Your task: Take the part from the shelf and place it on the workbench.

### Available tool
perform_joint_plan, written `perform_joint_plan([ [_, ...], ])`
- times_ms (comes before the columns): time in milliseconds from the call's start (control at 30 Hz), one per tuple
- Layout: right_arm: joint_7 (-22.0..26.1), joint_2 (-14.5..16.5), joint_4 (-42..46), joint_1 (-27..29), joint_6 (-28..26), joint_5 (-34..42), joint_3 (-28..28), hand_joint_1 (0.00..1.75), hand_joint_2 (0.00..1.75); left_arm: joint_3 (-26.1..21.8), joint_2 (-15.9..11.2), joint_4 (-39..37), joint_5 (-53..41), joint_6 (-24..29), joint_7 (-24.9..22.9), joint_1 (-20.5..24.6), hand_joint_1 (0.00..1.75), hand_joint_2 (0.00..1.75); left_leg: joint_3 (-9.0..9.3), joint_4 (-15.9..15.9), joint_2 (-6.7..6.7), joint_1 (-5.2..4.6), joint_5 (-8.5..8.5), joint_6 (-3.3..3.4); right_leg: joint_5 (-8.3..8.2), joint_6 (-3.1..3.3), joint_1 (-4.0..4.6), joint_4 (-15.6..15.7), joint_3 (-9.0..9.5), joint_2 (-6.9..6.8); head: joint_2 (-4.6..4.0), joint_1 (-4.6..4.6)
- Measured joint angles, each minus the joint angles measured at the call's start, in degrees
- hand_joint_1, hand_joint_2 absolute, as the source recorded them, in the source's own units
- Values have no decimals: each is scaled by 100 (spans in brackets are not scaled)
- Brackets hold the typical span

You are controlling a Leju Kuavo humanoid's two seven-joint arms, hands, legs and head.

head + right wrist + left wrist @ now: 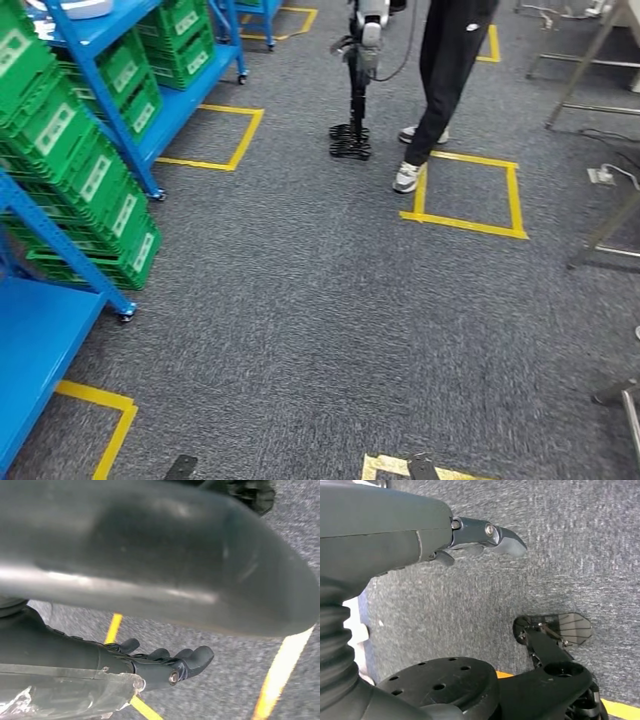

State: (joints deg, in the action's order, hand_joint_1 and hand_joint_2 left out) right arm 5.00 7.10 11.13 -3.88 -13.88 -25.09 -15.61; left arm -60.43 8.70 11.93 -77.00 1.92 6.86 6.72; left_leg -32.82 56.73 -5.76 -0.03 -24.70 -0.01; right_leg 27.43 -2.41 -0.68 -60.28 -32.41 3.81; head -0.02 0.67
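Observation:
Blue shelves stand along the left in the head view, stacked with green crates that have white labels. I cannot make out a single part among them. My left hand hangs over the grey carpet in the left wrist view, with its fingers stretched out and nothing in it. In the right wrist view, my right hand also hangs over the carpet, fingers straight and apart, holding nothing.
A person in dark trousers and white shoes walks at the far middle, beside another robot on a black foot. Yellow tape squares mark the carpet. Metal table legs and a power strip are on the right.

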Motion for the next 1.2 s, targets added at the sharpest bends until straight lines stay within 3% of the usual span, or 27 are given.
perform_joint_plan([
  [33, -3, 1, -3, -4, 0, -5, 1, 0, 0, 0, -2, 0, 0, 1, 1, -2, 0, 175, -20, 3, -57, 2, 11, -37, -26, 9, -8, 139, 64, 84, 0, -1],
  [67, -8, 2, -5, -7, -1, -10, 0, 0, 0, 0, -3, 0, 0, 1, 1, -12, 0, 175, -40, -1, -114, 10, 29, -76, -18, 34, 2, 163, 75, 74, 0, -2],
  [100, -10, 3, -5, -10, -1, -13, -1, 0, 0, 0, -5, 0, 0, 3, 1, -32, 0, 175, -55, -20, -164, 25, 49, -111, -34, 71, 12, 163, 79, 19, 0, -3],
  [133, -12, 4, -5, -13, -2, -16, -1, 0, 0, -1, -6, 0, 1, 5, 1, -53, 0, 175, -73, -8, -120, 28, 36, -141, -53, 112, 17, 175, 79, -41, 0, -5],
  [200, -13, 8, -5, -6, -2, -21, -1, 0, 0, -1, -5, 0, 4, 8, 1, -69, 0, 175, -216, 273, 148, 16, -168, -188, -84, 190, 16, 210, 80, -184, 0, -38],
  [267, -16, 8, -7, 18, -2, -19, 0, 0, 0, -1, -2, 0, 10, 9, 0, -53, 0, 175, -536, 960, 427, 6, -545, -221, -85, 230, 32, 218, 70, -354, 0, -69],
  [333, -23, 7, -7, 41, -2, -10, -1, 0, 0, -1, 0, 0, 13, 9, -4, -46, 0, 175, -789, 1518, 489, 8, -739, -240, -79, 240, 46, 218, 61, -535, 0, -70],
  [367, -27, 8, -7, 42, -2, -4, -2, 0, 0, -2, 1, 0, 10, 9, -8, -48, 0, 175, -777, 1530, 502, 8, -683, -242, -77, 240, 49, 217, 61, -617, 0, -71],
  [433, -29, 9, -7, 30, -2, 2, -2, 0, 0, -2, 2, 0, 2, 14, -21, -53, 0, 175, -438, 957, 624, 5, -336, -227, -70, 229, 52, 217, 75, -761, 0, -72],
  [467, -31, 9, -7, 25, -2, 5, -2, 0, 0, -2, 5, 0, -1, 17, -25, -50, 0, 175, -216, 554, 800, -12, -191, -219, -58, 213, 70, 210, 84, -822, 0, -76],
  [533, -40, 9, -7, 22, -2, 9, -2, 0, 0, -1, 15, 0, -2, 20, -28, -28, 0, 175, 39, 49, 1047, -43, -68, -158, -32, 165, 111, 200, 98, -939, 0, -75],
  [567, -49, 9, -7, 22, -2, 11, -2, 0, 0, 0, 20, 0, -3, 21, -28, -19, 0, 175, 55, -19, 1075, -60, -81, -125, -23, 140, 129, 199, 106, -1002, 0, -72],
  [633, -60, 9, -7, 12, -2, 11, -2, 0, 0, -1, 20, 0, -8, 22, -28, -31, 0, 175, 37, -34, 921, -57, -64, -48, 4, 83, 120, 197, 131, -1091, 0, -62],
  [700, -62, 9, -7, 3, -2, 11, -1, 0, 0, -1, 22, 0, -14, 23, -28, -45, 0, 175, 39, -51, 774, -30, -34, 23, 189, 16, 90, -51, 47, -859, 0, -38],
  [767, -62, 9, -8, 13, -2, 11, -1, 0, 0, -1, 33, 0, -17, 23, -28, -38, 0, 175, 32, -55, 624, -10, -14, 69, 556, -27, 66, -751, -267, -517, 1, 1],
  [833, -62, 9, -9, 35, -2, 10, -1, 0, 0, -1, 42, 0, -17, 22, -28, -39, 0, 175, 25, -54, 459, -9, -6, 81, 781, -40, 60, -1407, -598, -414, 1, 15],
  [867, -60, 9, -9, 42, -2, 8, -1, 0, 0, -2, 43, 0, -16, 21, -28, -48, 0, 175, 25, -52, 374, -8, -2, 79, 733, -39, 58, -1464, -647, -401, 1, 16],
  [900, -55, 9, -9, 43, -2, 3, -1, 0, 0, -2, 41, 0, -16, 21, -28, -57, 0, 175, 29, -50, 288, -4, 2, 72, 572, -34, 52, -1274, -576, -382, 0, 16],
  [933, -48, 9, -9, 40, -2, -2, -1, 0, 0, -2, 41, 0, -15, 19, -28, -61, 0, 175, 34, -46, 202, 3, 5, 59, 343, -30, 39, -896, -408, -323, 0, 17],
  [1000, -34, 11, -11, 33, -2, -9, -1, 0, 0, -2, 41, 0, -9, 15, -28, -58, 0, 175, 26, -28, 49, 7, 12, 12, 30, -26, -7, -128, -56, -60, 0, 16],
  [1067, -30, 17, -13, 18, -2, -12, -1, 0, 0, -2, 37, 0, -1, 14, -28, -59, 0, 175, -10, -26, -63, 12, 36, -58, -21, 3, -18, 152, 77, 93, 0, 13],
  [1133, -30, 23, -14, 5, -2, -16, -1, 0, 0, -3, 31, 0, 3, 15, -28, -74, 0, 175, -44, -50, -140, 35, 69, -133, -51, 74, 2, 166, 84, -7, 0, 12],
  [1200, -29, 29, -14, 3, -2, -21, -2, 0, 0, -4, 29, 0, 4, 16, -28, -78, 0, 175, -128, 91, 53, 29, -46, -194, -83, 158, 1, 190, 81, -139, 0, -11],
])
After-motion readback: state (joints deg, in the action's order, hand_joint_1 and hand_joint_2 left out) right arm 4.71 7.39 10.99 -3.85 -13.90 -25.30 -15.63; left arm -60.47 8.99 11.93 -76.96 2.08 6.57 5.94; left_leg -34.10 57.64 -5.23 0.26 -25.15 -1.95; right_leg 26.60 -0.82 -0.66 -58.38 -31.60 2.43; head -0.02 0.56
